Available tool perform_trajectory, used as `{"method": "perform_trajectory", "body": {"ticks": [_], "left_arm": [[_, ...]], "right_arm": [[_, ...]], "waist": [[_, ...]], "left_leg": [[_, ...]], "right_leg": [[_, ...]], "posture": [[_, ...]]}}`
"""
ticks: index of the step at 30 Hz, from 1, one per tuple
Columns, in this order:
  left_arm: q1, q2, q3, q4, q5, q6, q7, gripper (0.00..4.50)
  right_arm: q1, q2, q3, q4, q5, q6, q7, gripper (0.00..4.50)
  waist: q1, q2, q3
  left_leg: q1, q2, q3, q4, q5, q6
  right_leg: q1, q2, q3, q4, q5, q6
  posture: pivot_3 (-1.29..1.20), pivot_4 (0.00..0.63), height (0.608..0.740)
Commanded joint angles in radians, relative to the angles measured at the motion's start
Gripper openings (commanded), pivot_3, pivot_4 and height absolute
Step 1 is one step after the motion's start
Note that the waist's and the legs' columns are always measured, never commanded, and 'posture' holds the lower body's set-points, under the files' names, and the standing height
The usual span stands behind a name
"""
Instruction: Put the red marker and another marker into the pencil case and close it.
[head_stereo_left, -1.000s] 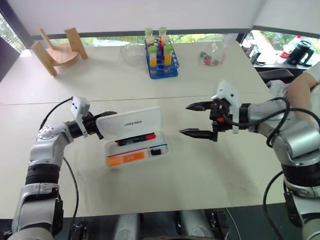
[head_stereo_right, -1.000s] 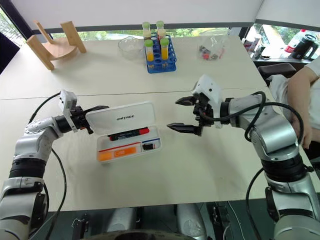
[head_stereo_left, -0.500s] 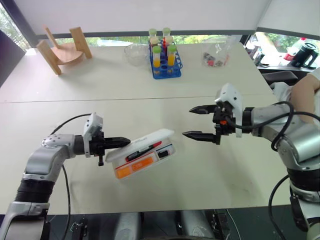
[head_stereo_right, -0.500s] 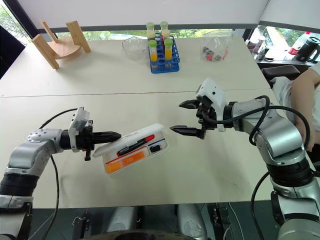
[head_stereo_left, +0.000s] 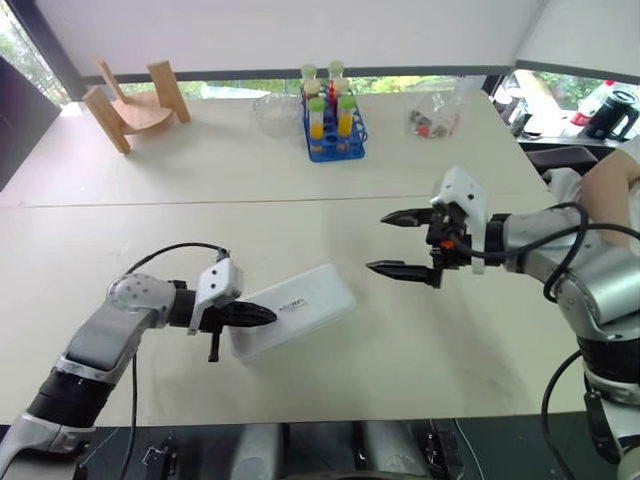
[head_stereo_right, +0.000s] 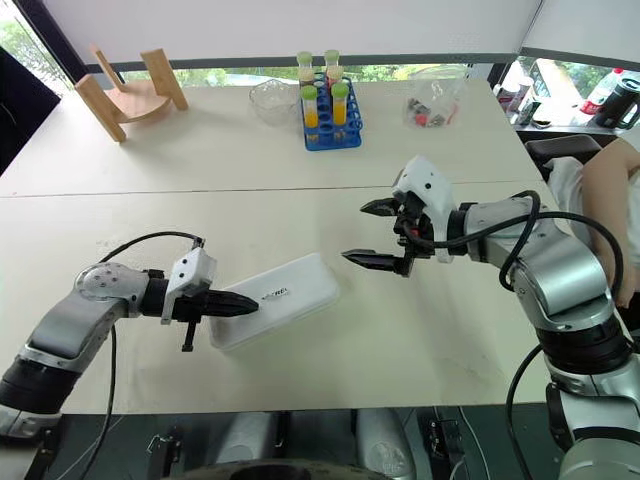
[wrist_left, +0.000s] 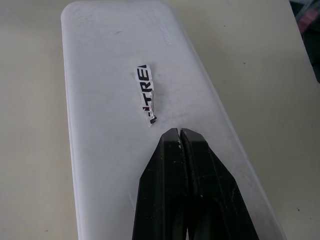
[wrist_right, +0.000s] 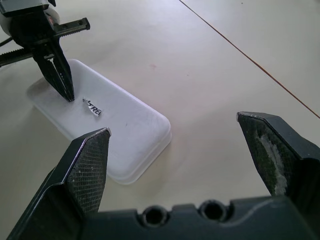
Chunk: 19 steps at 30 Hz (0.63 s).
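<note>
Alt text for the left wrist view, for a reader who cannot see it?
The left gripper, its black fingers shut together, rests its tips on the closed lid of the white pencil case, just below the small dark lettering. The case lies flat on a beige table.

pencil case (head_stereo_right: 290, 300) lid down | left gripper (head_stereo_right: 252, 303) jaws together on lid | right gripper (head_stereo_right: 370, 233) jaws apart

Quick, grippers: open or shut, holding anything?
Left gripper: shut, empty, tips on the closed pencil case lid.
Right gripper: open, empty, above the table.
</note>
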Motion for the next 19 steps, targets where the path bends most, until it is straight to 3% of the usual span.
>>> {"method": "perform_trajectory", "body": {"ticks": [1, 6, 10, 16, 19], "left_arm": [[0.064, 0.029, -0.065, 0.076, 0.096, 0.046, 0.035, 0.02], [0.098, 0.004, 0.150, -0.028, -0.121, 0.140, 0.083, 0.02], [0.175, 0.062, 0.350, -0.179, -0.268, 0.272, 0.123, 0.02], [0.344, 0.126, 0.671, -0.373, -0.445, 0.440, 0.180, 0.02], [0.416, 0.130, 0.778, -0.434, -0.496, 0.498, 0.208, 0.02]], "right_arm": [[0.005, -0.007, -0.011, -0.032, 0.008, -0.018, -0.001, 4.50], [0.037, -0.037, -0.034, -0.039, 0.021, -0.025, 0.023, 4.50], [0.072, -0.069, -0.076, -0.040, 0.058, -0.016, 0.049, 4.50], [0.149, -0.123, -0.117, -0.039, 0.095, -0.037, 0.102, 4.50], [0.179, -0.141, -0.122, -0.042, 0.102, -0.047, 0.120, 4.50]], "waist": [[-0.003, 0.002, -0.001], [-0.008, 0.002, -0.001], [-0.008, -0.006, 0.005], [0.003, -0.006, 0.006], [0.005, -0.006, 0.006]], "left_leg": [[0.008, 0.000, 0.001, -0.002, 0.000, 0.001], [0.009, 0.002, 0.000, -0.002, -0.001, 0.001], [0.004, 0.002, -0.002, -0.002, -0.001, 0.001], [-0.011, 0.001, -0.006, 0.000, -0.001, 0.001], [-0.011, 0.001, -0.005, 0.000, -0.001, 0.001]], "right_leg": [[0.006, 0.000, 0.001, 0.000, -0.001, 0.000], [0.008, 0.002, 0.001, -0.001, -0.002, -0.001], [0.004, 0.002, 0.000, 0.000, -0.001, 0.000], [-0.010, -0.001, -0.001, 0.000, -0.001, 0.000], [-0.010, -0.001, -0.001, 0.000, -0.001, 0.000]], "posture": [[0.00, 0.150, 0.740], [0.00, 0.150, 0.740], [0.00, 0.150, 0.740], [0.00, 0.150, 0.740], [0.00, 0.150, 0.740]]}}
